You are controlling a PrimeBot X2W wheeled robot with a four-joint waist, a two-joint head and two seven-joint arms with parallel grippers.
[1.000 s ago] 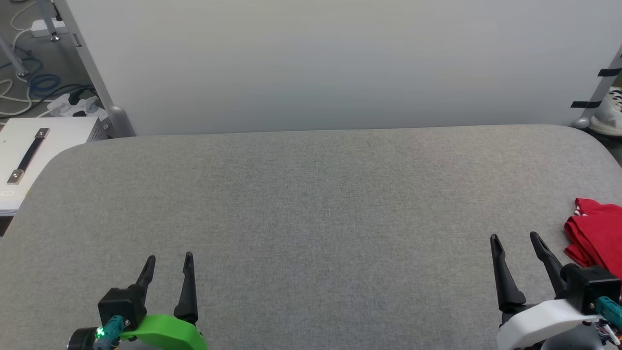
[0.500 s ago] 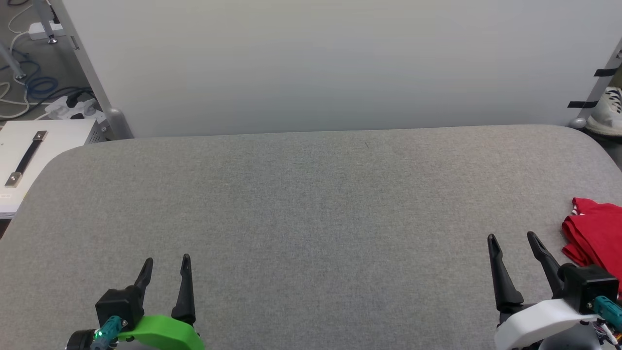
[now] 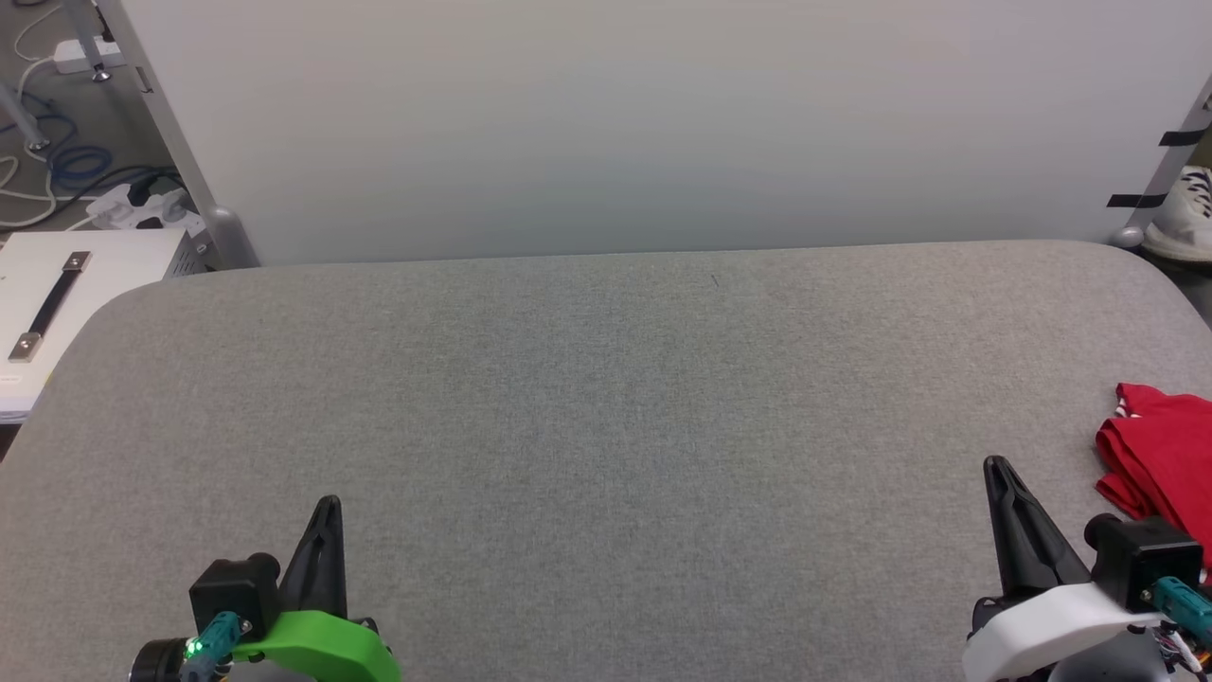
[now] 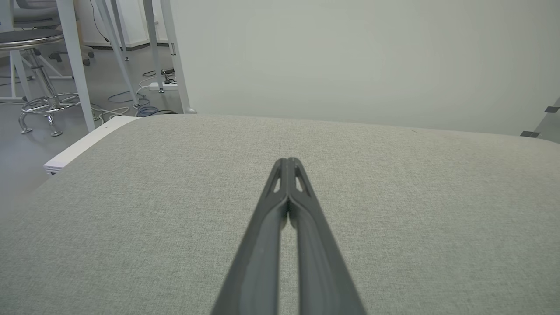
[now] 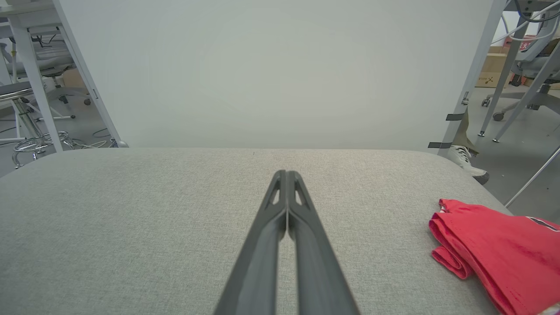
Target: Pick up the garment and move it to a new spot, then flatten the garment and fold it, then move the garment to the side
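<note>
The garment (image 3: 1160,450), red and folded into a thick bundle, lies at the right edge of the grey table (image 3: 606,379); in the right wrist view the garment (image 5: 498,249) sits right of my fingers. My right gripper (image 3: 997,466) hovers well above the table at the front right, shut and empty, a short way left of the garment and not touching it. In its own view the right gripper (image 5: 286,173) has its fingers pressed together. My left gripper (image 3: 327,502) is at the front left, also shut with nothing held; the left gripper (image 4: 288,161) points across bare table.
A pale partition wall (image 3: 615,123) stands along the table's far edge. A white box with a black strap (image 3: 57,313) sits off the left corner, with cables on the floor (image 3: 66,170) behind it. A person's shoe (image 3: 1184,218) shows at the far right.
Both grippers have gone from open to shut, with nothing between their fingers. The arms and the garment stay where they were.
</note>
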